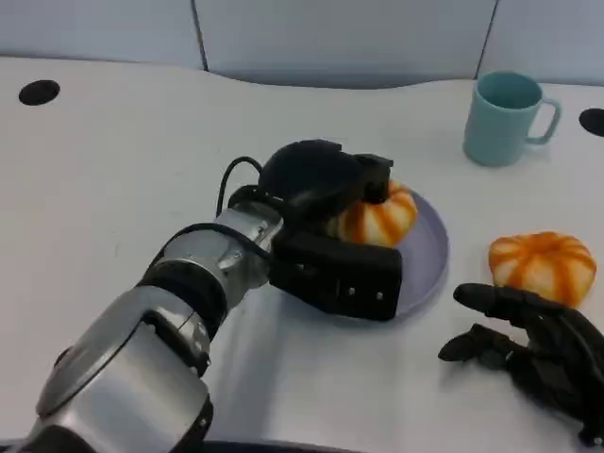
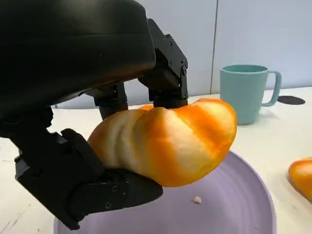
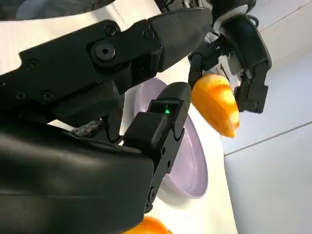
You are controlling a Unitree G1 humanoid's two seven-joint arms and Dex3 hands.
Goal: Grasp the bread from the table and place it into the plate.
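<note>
Head view, from where I stand: the left hand reaches in over the middle of the table and grips a bread, a round orange-and-white bun, fingers closed above and below it. The left wrist view shows that bread hanging clear above the lilac plate, not touching it, thumb under and fingers pressing on top. I'd guess the bun is light and soft, with a glossy crust that could slide, so a gentle wrap across its widest part looks wiser than a hard squeeze, which might dent it. The plate sits right of the table's centre, and a teal mug stands near the far right edge. A second bread lies on the table close to the right edge. Just in front of it the right hand rests with fingers spread, holding nothing.
</note>
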